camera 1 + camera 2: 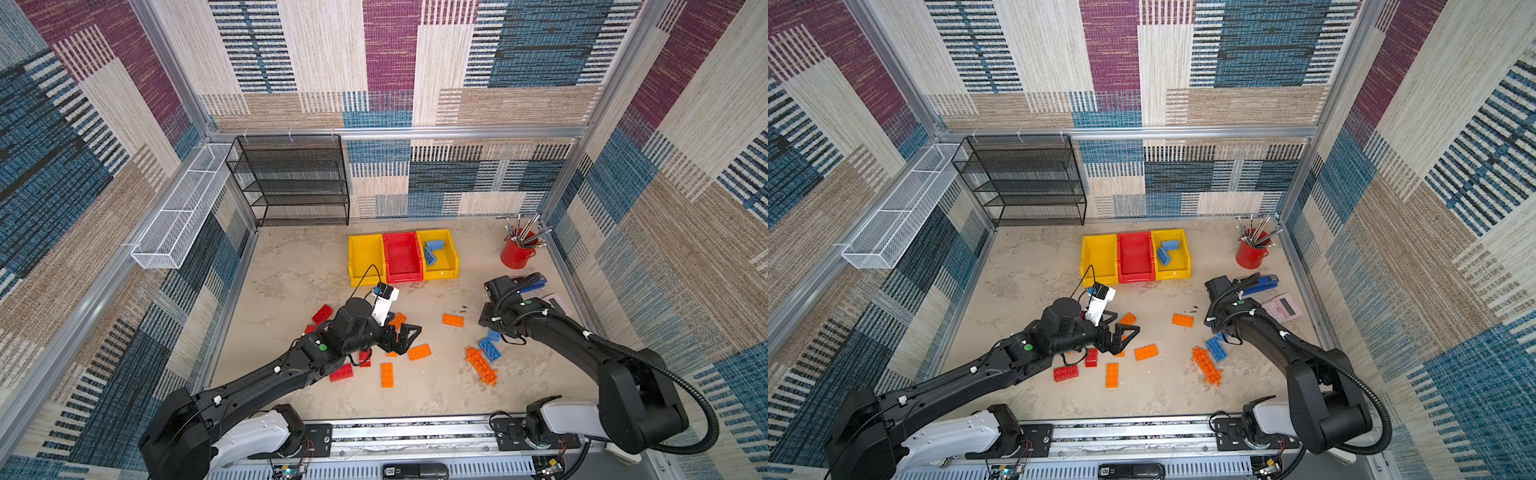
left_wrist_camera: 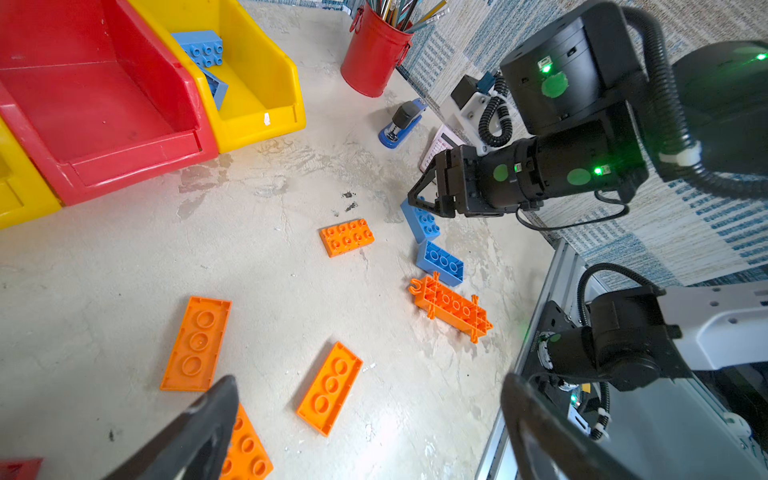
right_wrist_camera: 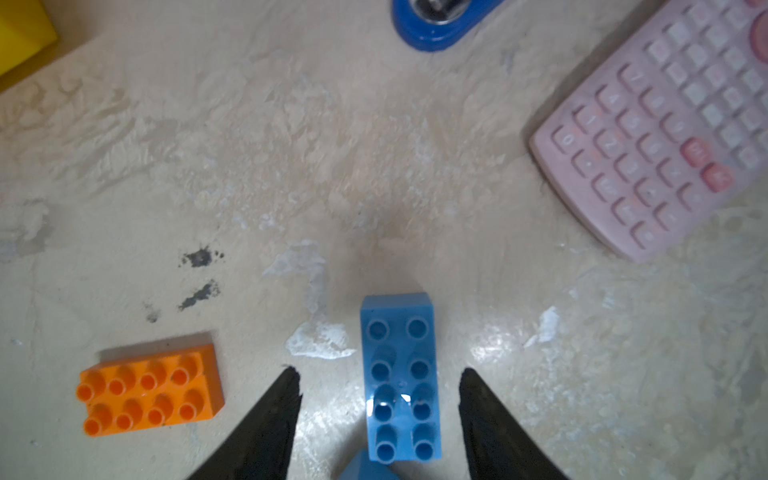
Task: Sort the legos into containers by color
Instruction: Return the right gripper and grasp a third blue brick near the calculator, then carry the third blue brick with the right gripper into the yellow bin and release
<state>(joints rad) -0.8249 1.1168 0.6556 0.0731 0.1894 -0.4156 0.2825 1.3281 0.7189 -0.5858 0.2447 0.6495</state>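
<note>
Red studded plastic bricks [image 1: 322,313] lie leftmost in the scatter on the pale mottled bench [image 1: 299,266], partly under the left arm [image 1: 266,374]. The left jaws stand wide open, gripping nothing, low over the middle of the bench. In the left wrist view one of their dark fingers [image 2: 199,424] overlaps a studded orange brick [image 2: 245,451]; whether it touches I cannot tell. Two flat orange plates [image 2: 195,344] lie hollow side up just ahead, clear of both fingers. Toward the back wall three open-top bins stand in a touching row: a yellow plastic bin [image 1: 365,253], a red bin [image 1: 402,253], then a second yellow bin [image 1: 446,268] holding two blue bricks [image 1: 435,245]. Right of the left jaws an eight-stud orange brick [image 1: 453,320] lies alone, and nearer the front edge lies a long spiky orange piece [image 1: 481,365]. The right jaws point down at the bench, open, straddling a blue eight-stud brick [image 3: 399,378]. It lies studs up between the black fingertips [image 3: 270,419], touching neither, with bare bench showing on either side. A second blue brick [image 2: 440,264] meets its end near the spiky piece. Farthest right sit a red metal cup of tools [image 1: 515,253], a blue stapler [image 1: 1260,284] and a pink calculator [image 1: 1283,307]
</note>
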